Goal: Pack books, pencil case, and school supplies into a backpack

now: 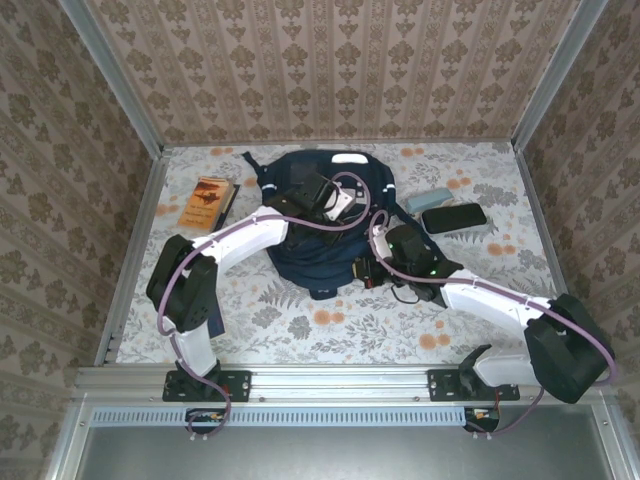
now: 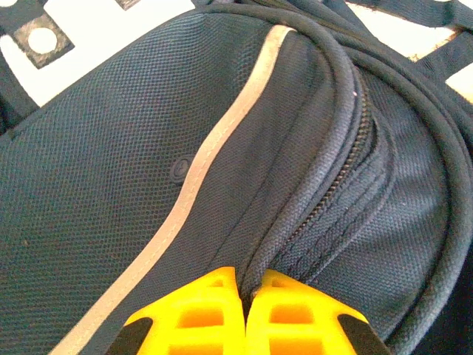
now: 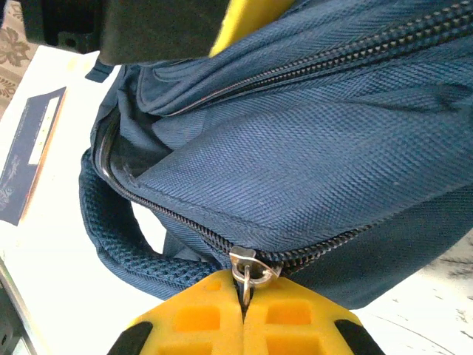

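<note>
Packing looks barely begun. The large navy-blue fabric backpack [image 1: 300, 168] lies mid-frame on the bench [image 1: 330, 330], with the orange-brown paperback [image 1: 207, 200] outside it at upper left. The left pincer [image 2: 245, 292] pinches a fold of its fabric; the right pincer [image 3: 244, 296] is clamped on the metal zip pull [image 3: 247, 268].

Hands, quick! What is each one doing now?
Left hand: closed, pinching the backpack fabric.
Right hand: closed on the zipper pull.

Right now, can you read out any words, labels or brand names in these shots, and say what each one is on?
Nothing here can be read.
orange-brown book: cover print too small to read.
navy book: pale label strip with faint marks, blurred.
backpack: small round emblem, no legible letters.
</note>
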